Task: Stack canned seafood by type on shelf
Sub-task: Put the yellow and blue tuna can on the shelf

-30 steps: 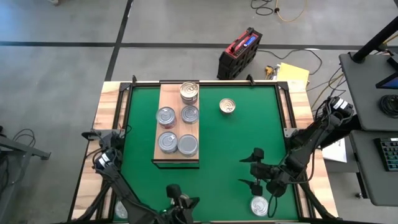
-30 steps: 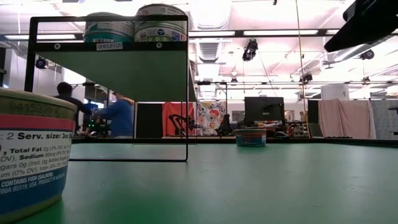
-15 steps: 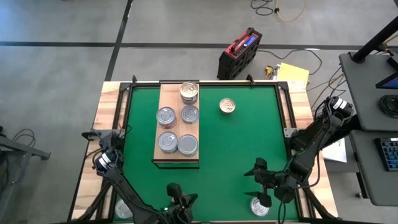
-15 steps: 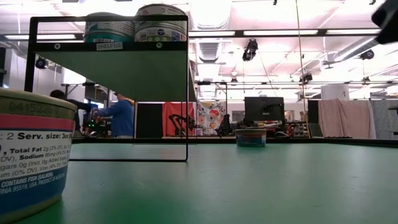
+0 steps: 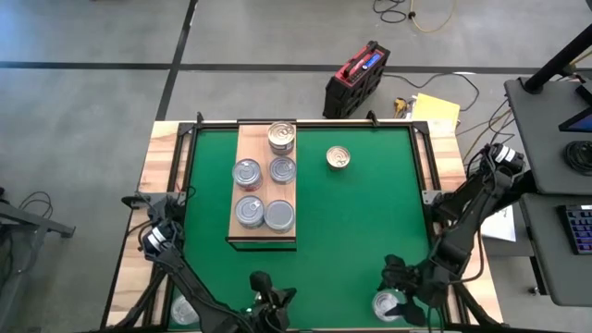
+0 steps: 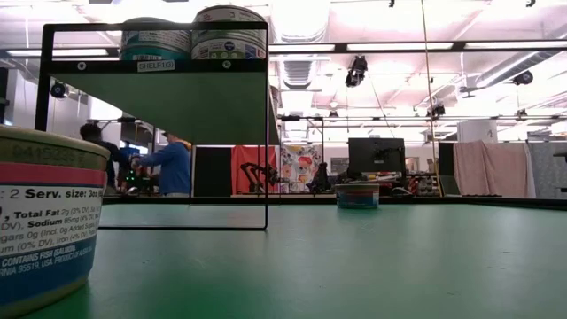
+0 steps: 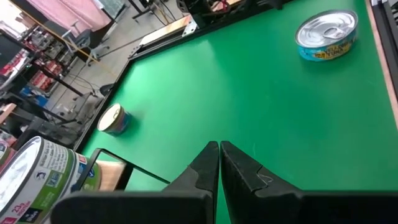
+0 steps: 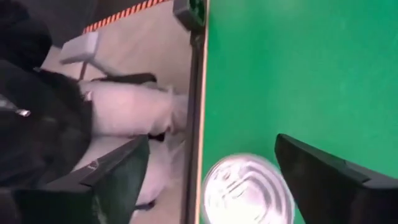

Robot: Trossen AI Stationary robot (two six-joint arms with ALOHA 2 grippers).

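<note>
Silver tin (image 5: 388,305) at the near right corner of the green table (image 5: 361,213), lid up, loose. Right pincer (image 5: 404,294) now hanging directly over it, fingers spread wide to either side with nothing between them but air — a second ago set farther in and farther from the near edge, since moved back level to over this tin. Means, most likely, that this tin is the next pick and the closing of the fingers is about to begin.

Wooden shelf (image 5: 254,153) on the left half of the table: five tin tops showing, among them a taller stack (image 5: 281,137) at its far end, plus silver lids in two columns below. Types too small to read from above. One gold-lidded tin (image 5: 339,158) alone on the mat, right of the shelf, far side.

Left pincer (image 7: 219,163) parked at the near edge, fingers pressed together, empty. Another tin (image 5: 183,312) near left, beside that arm.
</note>
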